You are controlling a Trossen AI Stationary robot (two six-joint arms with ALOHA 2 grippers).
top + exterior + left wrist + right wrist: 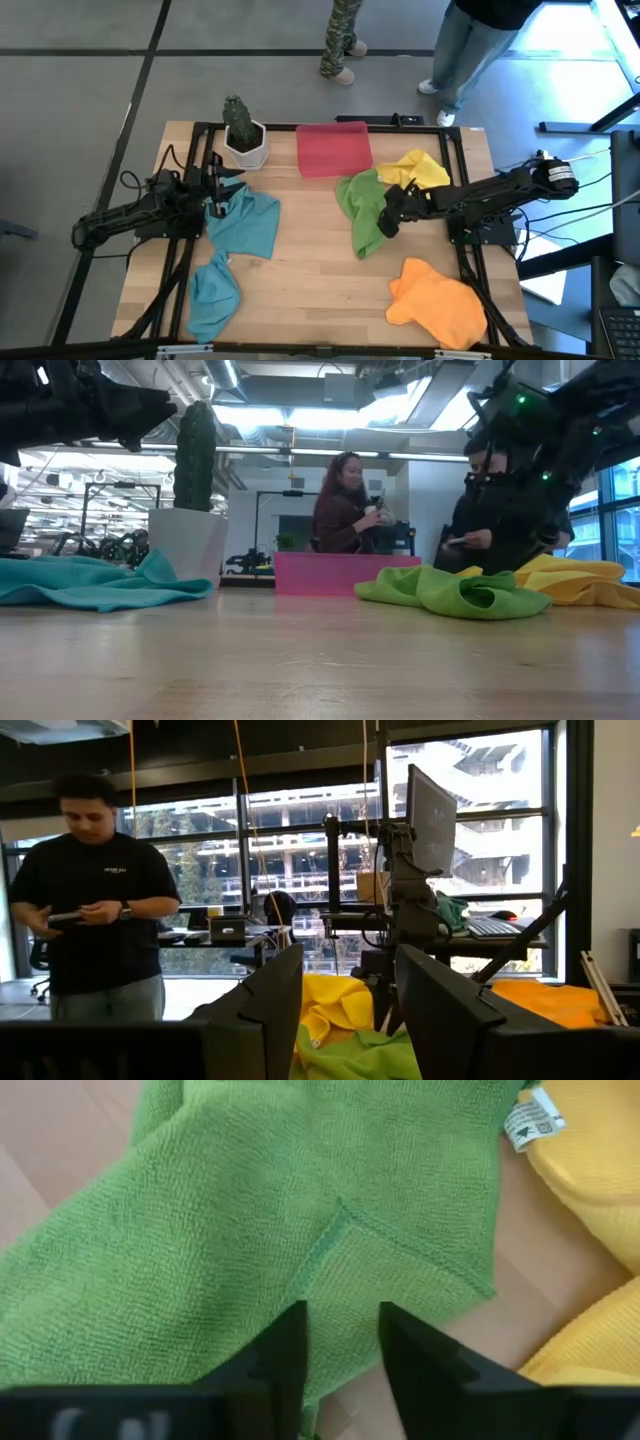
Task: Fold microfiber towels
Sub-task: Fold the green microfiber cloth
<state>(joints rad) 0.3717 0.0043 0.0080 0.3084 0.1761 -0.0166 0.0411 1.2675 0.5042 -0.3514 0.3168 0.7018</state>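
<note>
A lime green towel (pixel 362 212) lies crumpled right of the table's middle, and my right gripper (pixel 384 222) hangs low over its right side, open. In the right wrist view the fingers (pixel 290 1345) stand on either side of a hemmed corner flap. A yellow towel (pixel 415 170) lies just behind it, touching it. An orange towel (pixel 437 300) is near the front right. Two teal towels (pixel 245 222) (pixel 213 295) lie at the left. My left gripper (pixel 222 183) waits open above the left edge, beside the upper teal towel. My right gripper comes at the green towel's folded-over corner flap (pixel 345 1275) from above, slanting down, with one finger on each side of it. The cloth lies flat on the table between the fingers. Whether the fingertips touch it, I cannot tell.
A red tray (pixel 333 148) stands at the far edge, a white pot with a cactus (pixel 243 135) to its left. Bare wood (pixel 310 280) lies in the middle and front. People stand beyond the far edge (pixel 460 50).
</note>
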